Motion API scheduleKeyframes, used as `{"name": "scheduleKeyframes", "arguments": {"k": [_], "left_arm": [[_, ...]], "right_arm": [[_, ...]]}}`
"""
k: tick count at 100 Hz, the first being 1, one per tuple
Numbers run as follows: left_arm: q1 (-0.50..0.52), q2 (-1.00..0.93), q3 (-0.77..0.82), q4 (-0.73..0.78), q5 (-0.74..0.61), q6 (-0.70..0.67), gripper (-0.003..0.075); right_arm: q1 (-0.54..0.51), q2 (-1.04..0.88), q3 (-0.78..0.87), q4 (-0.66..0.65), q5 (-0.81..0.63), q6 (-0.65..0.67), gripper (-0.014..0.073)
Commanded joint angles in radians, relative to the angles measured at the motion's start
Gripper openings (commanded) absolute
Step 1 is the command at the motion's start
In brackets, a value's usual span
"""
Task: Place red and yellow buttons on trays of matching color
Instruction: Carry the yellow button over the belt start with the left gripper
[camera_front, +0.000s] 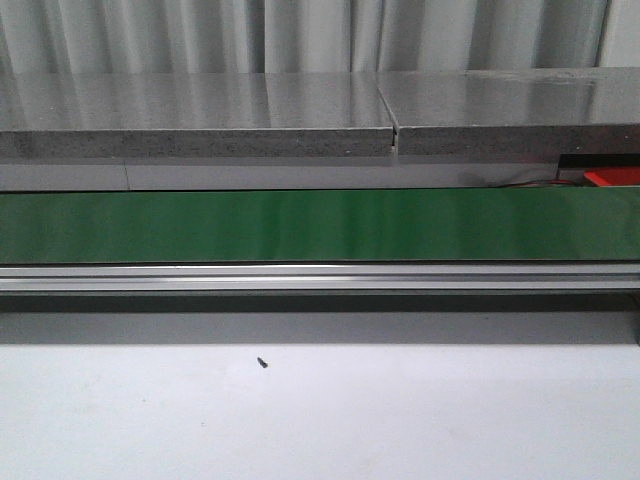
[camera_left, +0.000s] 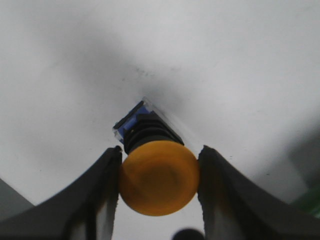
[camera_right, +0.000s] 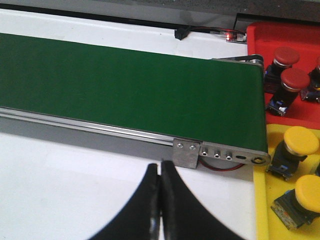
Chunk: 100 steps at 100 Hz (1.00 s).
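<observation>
Though blurred, round glossy yellow button (camera_left: 159, 177)

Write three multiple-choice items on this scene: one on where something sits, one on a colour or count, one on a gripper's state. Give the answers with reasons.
1. Where do the red buttons sit?
A. On the green belt
B. On the red tray
C. On the yellow tray

2. What colour is the cap of the button between the left gripper's fingers?
A. Red
B. Green
C. Yellow

3. How does the right gripper stand?
A. Shut, holding nothing
B. Wide open
C. Shut on a button

Answers:
1 B: the right wrist view shows them on the red tray, beyond the yellow tray.
2 C: the left gripper clamps a yellow cap.
3 A: its fingers meet with nothing between.
</observation>
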Motion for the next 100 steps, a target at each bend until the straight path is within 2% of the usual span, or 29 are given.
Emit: {"name": "scheduleKeyframes", "arguments": {"k": [1, 22, 40, 70, 100], "left_arm": [[-0.001, -0.123, -0.03, -0.03, -0.035, 0.015, 0.019], [-0.064, -0.197, -0.114, -0.038, 0.06, 0.065, 0.019], [-0.192, -0.195, -0.198, -0.029, 0.098, 0.067, 0.019], [-0.342, -0.149, -0.205, -0.026, 0.131, 0.067, 0.019], [-0.422, -0.066, -0.205, -0.04, 0.135, 0.067, 0.019]], "right_arm": [[0.001, 0.001, -0.029, -0.006, -0.069, -0.011, -0.0067], [0.001, 0.001, -0.029, -0.006, -0.069, -0.011, -0.0067], [0.001, 0.001, -0.029, -0.006, -0.069, -0.011, -0.0067], [0.001, 0.001, -0.029, -0.005, -0.069, -0.011, -0.0067], [0.001, 0.001, -0.029, 0.001, -0.069, -0.011, -0.0067]]}}
